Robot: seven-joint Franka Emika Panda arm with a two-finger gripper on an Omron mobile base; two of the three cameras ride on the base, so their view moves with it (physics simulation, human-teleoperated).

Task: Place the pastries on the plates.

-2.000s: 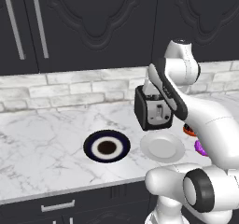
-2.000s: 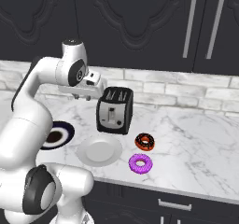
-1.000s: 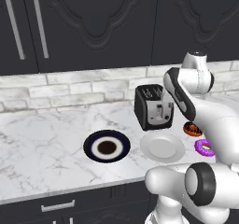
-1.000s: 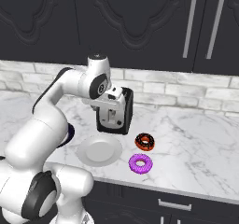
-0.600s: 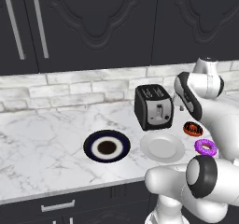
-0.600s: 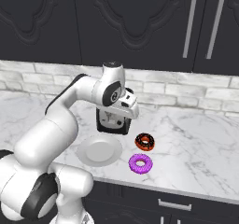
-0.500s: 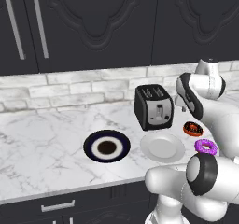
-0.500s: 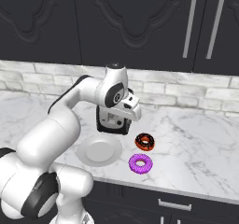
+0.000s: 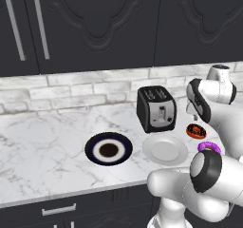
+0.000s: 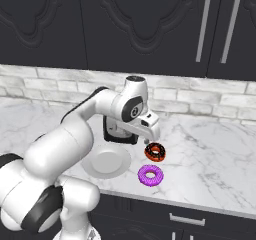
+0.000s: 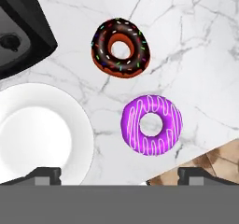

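The arm bends forward over the counter edge with the gripper [image 11: 119, 176] pointing down, its fingers wide apart and holding nothing, above the purple donut [image 11: 151, 124], then the chocolate donut [image 11: 121, 47], both on marble beside the white plate [image 11: 28, 139].

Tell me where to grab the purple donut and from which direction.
Come straight down from above on the purple donut. It lies flat on the marble counter, hole up, so pinch across one side of the ring, one finger in the hole, or span it. Take the side away from the chocolate donut.
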